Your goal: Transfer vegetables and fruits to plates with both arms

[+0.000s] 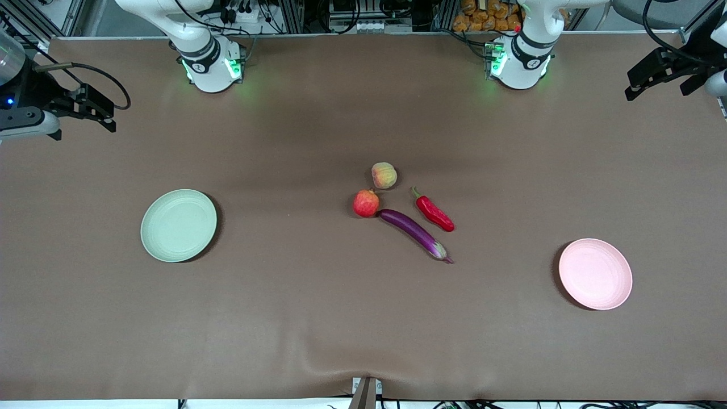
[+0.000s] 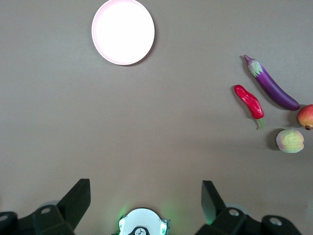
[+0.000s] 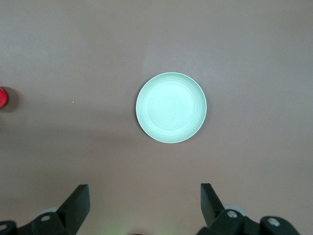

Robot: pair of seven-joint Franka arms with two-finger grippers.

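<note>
Four pieces of produce clustered mid-bench, all untouched. Peach farthest from the front camera; pomegranate just nearer, close beside the peach without clearly touching it. Purple eggplant lying slantwise, dark tip against or very nearly against the pomegranate, pale stem end pointing toward the front camera and the left arm's end. Red chili pepper alongside the eggplant, roughly parallel, apart from it, green stem toward the bases. Pale green plate flat and bare toward the right arm's end, well apart from the cluster; pale pink plate flat and bare toward the left arm's end, somewhat nearer the front camera than the green one. Left pincer raised high over the bench at the left arm's end, released, fingers spread wide, nothing between them. Right pincer likewise raised at the right arm's end, looking down on the green plate, released and holding nothing. Both arms waiting, drawn out toward the bench ends.
</note>
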